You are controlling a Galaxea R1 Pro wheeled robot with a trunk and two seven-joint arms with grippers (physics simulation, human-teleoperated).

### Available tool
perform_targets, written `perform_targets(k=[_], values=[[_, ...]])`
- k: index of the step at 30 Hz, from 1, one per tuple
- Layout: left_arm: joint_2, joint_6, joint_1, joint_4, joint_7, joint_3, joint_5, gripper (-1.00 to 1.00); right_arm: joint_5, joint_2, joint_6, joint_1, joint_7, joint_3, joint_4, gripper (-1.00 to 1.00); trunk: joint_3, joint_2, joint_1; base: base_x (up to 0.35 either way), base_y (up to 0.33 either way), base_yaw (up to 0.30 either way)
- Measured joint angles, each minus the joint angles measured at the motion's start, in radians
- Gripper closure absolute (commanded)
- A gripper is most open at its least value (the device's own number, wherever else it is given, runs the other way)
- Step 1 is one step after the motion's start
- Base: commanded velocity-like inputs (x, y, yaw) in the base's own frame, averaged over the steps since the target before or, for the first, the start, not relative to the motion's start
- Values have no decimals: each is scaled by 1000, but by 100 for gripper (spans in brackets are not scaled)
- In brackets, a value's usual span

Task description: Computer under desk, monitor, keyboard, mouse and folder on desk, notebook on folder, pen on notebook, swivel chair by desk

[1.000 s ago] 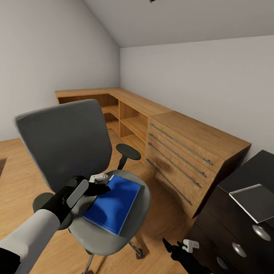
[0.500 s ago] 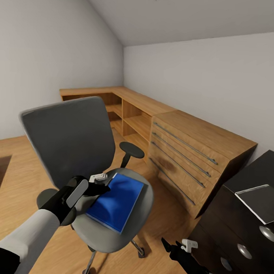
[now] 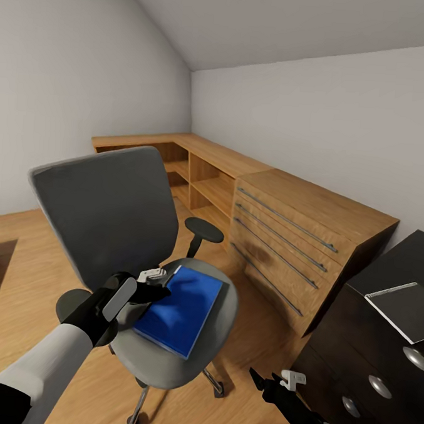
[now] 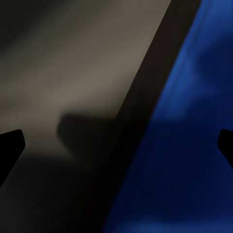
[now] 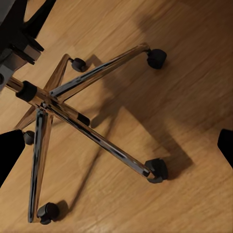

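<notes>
- Head view: an attic bedroom with grey walls, a sloped ceiling and a wood floor (image 3: pixel 20 269). A light wooden chest (image 3: pixel 298 242) with long bar handles stands against the far wall, joined to open shelves (image 3: pixel 201 180) that run into the corner.
- At the right edge is the desk (image 3: pixel 367 334), with a glossy black tabletop and dark drawers with round silver knobs. A flat grey-edged object (image 3: pixel 402 308) lies on it; I cannot tell what it is.
- The chair (image 3: pixel 111 224) stands in the middle of the floor, well apart from the desk, its tall grey back toward the left wall.
- The folder (image 3: pixel 184 314), bright blue with a thin white edge, lies flat on the seat.
- The left arm reaches forward over the seat; the left claw (image 3: pixel 159 283) sits over the folder's left edge, toward its far end. I cannot tell here whether it grips.
- The right claw (image 3: pixel 270 382) is low, between chair and desk, above the floor.
- Left wrist view: the grey seat (image 4: pixel 58 87) meets the folder's (image 4: pixel 184 160) blue cover along a slanting edge. The fingertips (image 4: pixel 9 145) stand wide apart, released, one over the seat and one over the folder.
- Right wrist view: the chair's chrome base (image 5: pixel 73 111) with black castors rests on the floor (image 5: pixel 184 73). The right claw's fingertips (image 5: pixel 9 150) are spread, holding nothing.
</notes>
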Motion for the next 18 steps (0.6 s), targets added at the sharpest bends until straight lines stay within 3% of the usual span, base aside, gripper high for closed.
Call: perform_targets(k=[4,18], values=[[0,-1,-1,-15,1,0,3,-100,0,0,0,0,0,0,0,-100,-12,-28,15,0,0,0],[0,0,-1,-15,1,1,2,-100,1,0,0,0,0,0,0,-100,-12,-28,15,0,0,0]])
